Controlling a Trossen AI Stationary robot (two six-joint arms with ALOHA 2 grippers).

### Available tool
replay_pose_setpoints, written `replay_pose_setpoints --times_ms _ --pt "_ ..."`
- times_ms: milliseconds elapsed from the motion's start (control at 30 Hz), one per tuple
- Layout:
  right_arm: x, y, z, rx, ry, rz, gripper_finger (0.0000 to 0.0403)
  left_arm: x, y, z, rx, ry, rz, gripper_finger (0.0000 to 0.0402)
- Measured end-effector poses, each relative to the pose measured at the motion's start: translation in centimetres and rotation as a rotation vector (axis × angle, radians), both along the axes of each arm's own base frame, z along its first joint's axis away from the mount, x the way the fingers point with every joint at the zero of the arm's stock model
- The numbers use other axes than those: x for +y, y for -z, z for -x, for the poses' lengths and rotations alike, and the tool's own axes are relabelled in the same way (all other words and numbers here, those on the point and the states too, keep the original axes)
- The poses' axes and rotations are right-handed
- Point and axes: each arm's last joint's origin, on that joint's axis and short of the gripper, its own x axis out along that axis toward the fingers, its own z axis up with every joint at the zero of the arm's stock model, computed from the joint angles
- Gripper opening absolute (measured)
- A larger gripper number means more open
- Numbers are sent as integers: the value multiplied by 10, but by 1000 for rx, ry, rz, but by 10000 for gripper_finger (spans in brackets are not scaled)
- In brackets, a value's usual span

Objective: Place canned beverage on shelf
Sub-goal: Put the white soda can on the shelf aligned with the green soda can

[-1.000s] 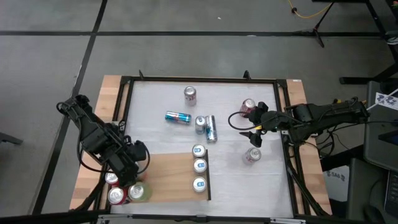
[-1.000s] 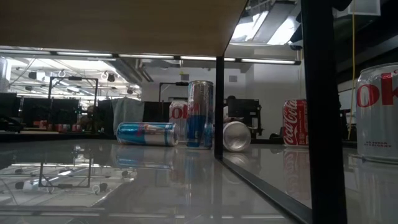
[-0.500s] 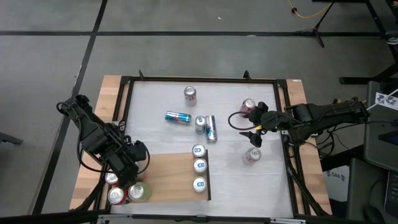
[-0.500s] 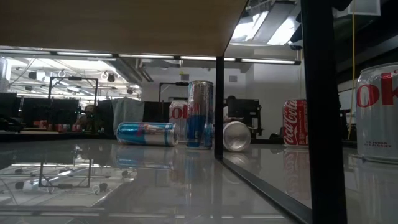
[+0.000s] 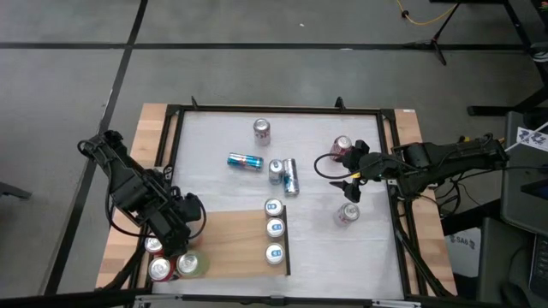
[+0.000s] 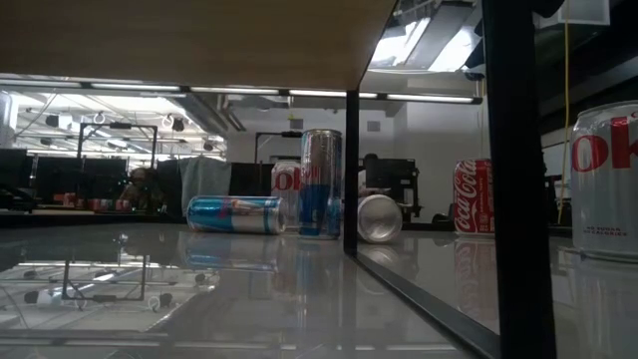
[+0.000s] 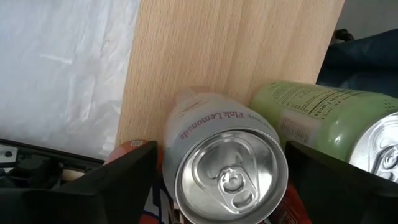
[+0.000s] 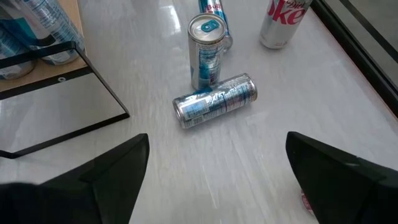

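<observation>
You are looking at the white table [image 5: 223, 184] filling the black frame, with the raised shelf [image 5: 231, 244] taking up its near-left part. In the low view the shelf's wooden underside [image 6: 179, 40] is hanging over the table surface.

The left arm is reaching in at the shelf's left edge, and the left pincer [image 5: 184, 229] is sitting there above a cluster of cans. In the left wrist view its jaws are standing wide around a pale pink lemonade can [image 7: 227, 165]. A sliver of gap is showing on one side, so it is not squeezing the can. That can is pointing its top at the camera, with the shelf's wood grain running beyond it. It is resting on the shelf itself.

The right arm is waiting over the table's right side. The right pincer [image 5: 347, 190] is hanging wide and empty between a red cola can [image 5: 342, 147] and a diet cola can [image 5: 347, 214].

A green can [image 7: 323, 118] is standing just beside the pink lemonade can. Three cans [image 5: 274, 229] are standing in a row along the shelf's right edge. Out on the open table, a blue can [image 5: 245, 161] is lying on its side. An upright slim can [image 8: 206, 50] is standing just beside another lying can [image 8: 214, 101].
</observation>
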Motion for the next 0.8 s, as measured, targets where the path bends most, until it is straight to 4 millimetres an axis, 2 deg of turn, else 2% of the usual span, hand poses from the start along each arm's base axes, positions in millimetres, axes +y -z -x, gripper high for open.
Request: replay_pose_setpoints --times_ms 433,800 --pt "0 0 0 0 0 0 367 3 -1 -1 24 -17 34 343" --pt "0 0 0 0 0 0 367 30 -16 -6 -86 -93 96 343"
